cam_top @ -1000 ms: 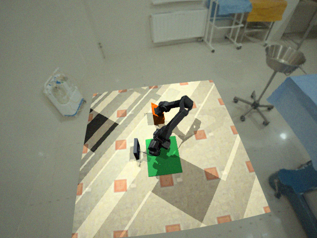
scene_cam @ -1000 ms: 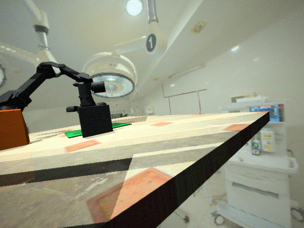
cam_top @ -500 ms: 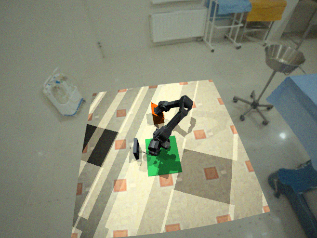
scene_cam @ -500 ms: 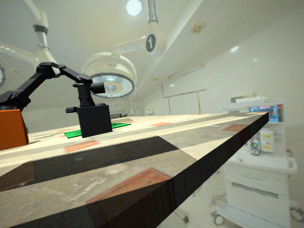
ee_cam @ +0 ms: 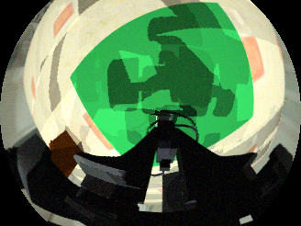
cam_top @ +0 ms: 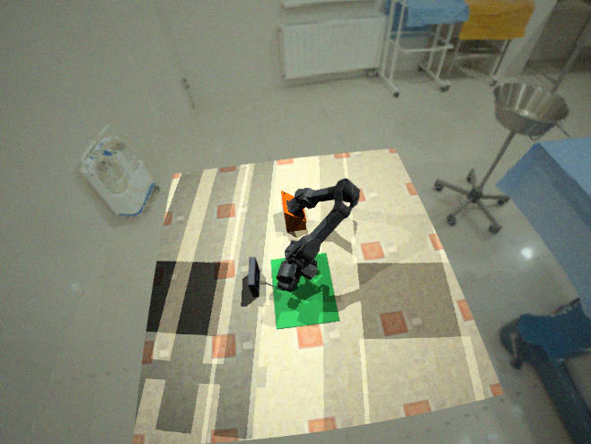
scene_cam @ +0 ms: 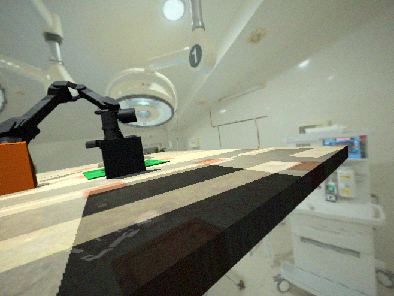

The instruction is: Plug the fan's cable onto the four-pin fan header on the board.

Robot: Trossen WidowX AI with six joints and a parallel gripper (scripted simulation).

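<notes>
Top view: gripper (cam_top: 288, 281) clamps the plug over the board (cam_top: 313, 310), orientation unreadable.

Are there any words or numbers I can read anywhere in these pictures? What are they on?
"1" – white numeral in a dark circle on the ceiling lamp mount, exterior view.
Monitor screen at the right of the exterior view: coloured marks, too blurred to read.
Board, fan, orange block, gripper: no text visible.
</notes>
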